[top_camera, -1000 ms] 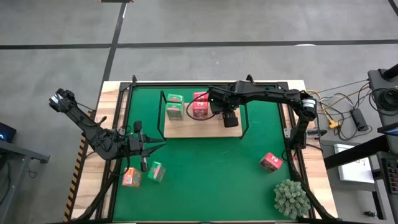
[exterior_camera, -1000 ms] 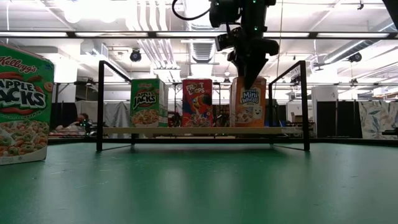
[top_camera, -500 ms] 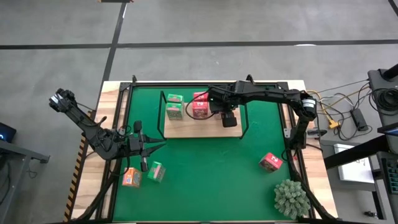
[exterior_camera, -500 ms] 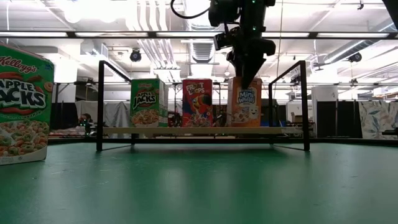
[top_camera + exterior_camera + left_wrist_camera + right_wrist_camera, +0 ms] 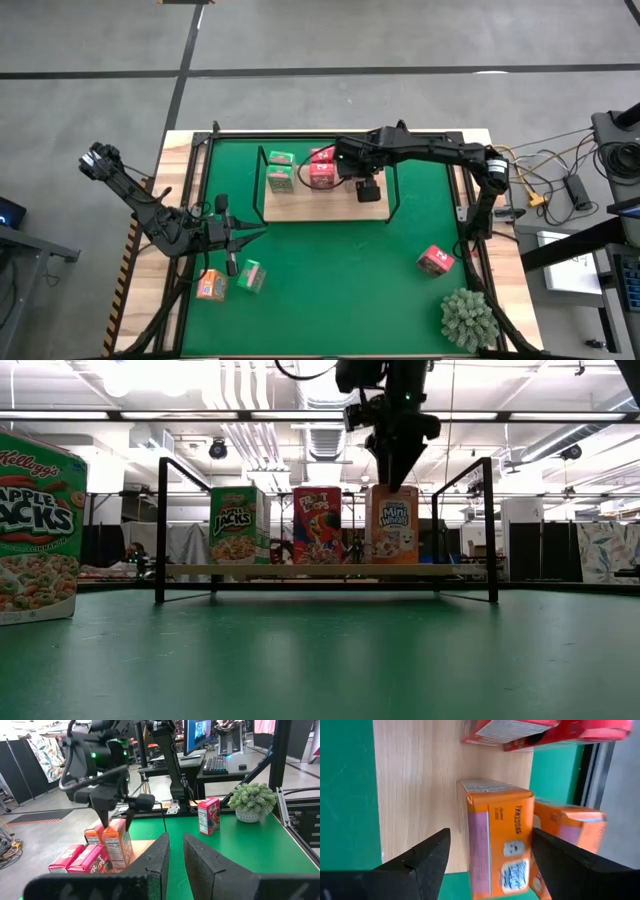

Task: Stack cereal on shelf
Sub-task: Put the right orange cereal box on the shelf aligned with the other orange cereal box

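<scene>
Green mat [image 5: 330,270] fills the centre of the high view, flat and matte, inside a pale wood table [image 5: 180,155] border. Shelf [image 5: 320,203] sits upper centre of the high view: flat light-wood board with visible grain, thin black wire frame at its ends.

Right arm [image 5: 440,155] reaches in from the right edge of the high view toward centre. Right gripper [image 5: 395,470] hangs at top centre of the low view, directly above the orange box [image 5: 393,523], fingers spread wide on either side of the box top, apart from it, holding nothing. In the right wrist view the orange box [image 5: 495,840] stands between the two dark fingers [image 5: 425,860] with a clear gap only on the left, upright on the board, a second orange box just behind it.

Left arm [image 5: 140,205] is at the left of the high view; left gripper [image 5: 250,238] is held high over the mat, fingers narrow with only a slim gap, empty.

On the shelf in the low view, left to right: green box [image 5: 238,524], red box [image 5: 317,525], orange box. All are glossy printed card, rectangular, upright.

Loose boxes on the mat: red box [image 5: 435,261] lower right, second orange [image 5: 210,286] and green [image 5: 251,276] ones lower left, just beside each other. Spiky grey-green plant [image 5: 468,318] sits bottom right.
</scene>
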Robot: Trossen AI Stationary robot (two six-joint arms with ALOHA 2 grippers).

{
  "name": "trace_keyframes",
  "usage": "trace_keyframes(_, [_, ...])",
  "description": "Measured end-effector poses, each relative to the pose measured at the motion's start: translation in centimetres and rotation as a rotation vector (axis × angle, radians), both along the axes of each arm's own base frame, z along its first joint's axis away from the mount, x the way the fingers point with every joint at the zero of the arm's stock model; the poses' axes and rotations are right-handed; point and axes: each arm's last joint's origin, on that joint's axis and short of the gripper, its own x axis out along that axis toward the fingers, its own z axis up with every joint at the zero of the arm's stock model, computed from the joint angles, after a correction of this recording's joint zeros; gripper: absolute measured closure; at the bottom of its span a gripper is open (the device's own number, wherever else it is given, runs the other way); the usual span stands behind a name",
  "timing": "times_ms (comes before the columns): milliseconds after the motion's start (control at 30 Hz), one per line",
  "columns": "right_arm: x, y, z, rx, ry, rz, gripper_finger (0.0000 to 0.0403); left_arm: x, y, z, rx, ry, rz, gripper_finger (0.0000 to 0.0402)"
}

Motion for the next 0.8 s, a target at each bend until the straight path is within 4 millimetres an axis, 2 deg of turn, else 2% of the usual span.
trace_keyframes(300, [0.4,0.3,3.5,-0.021,-0.11,-0.004,0.0178,0.0,0.0,0.0,0.0,0.0,0.0,0.0362])
trace_keyframes(400, [0.7,0.3,4.0,-0.032,-0.156,-0.004,0.0201,0.0,0.0,0.0,0.0,0.0,0.0,0.0362])
trace_keyframes(500, [0.9,0.1,3.9,-0.035,-0.177,-0.016,0.0237,0.0,0.0,0.0,0.0,0.0,0.0,0.0362])
trace_keyframes(800, [0.3,-1.1,1.4,-0.014,-0.099,-0.071,0.038,0.0,0.0,0.0,0.0,0.0,0.0,0.0362])
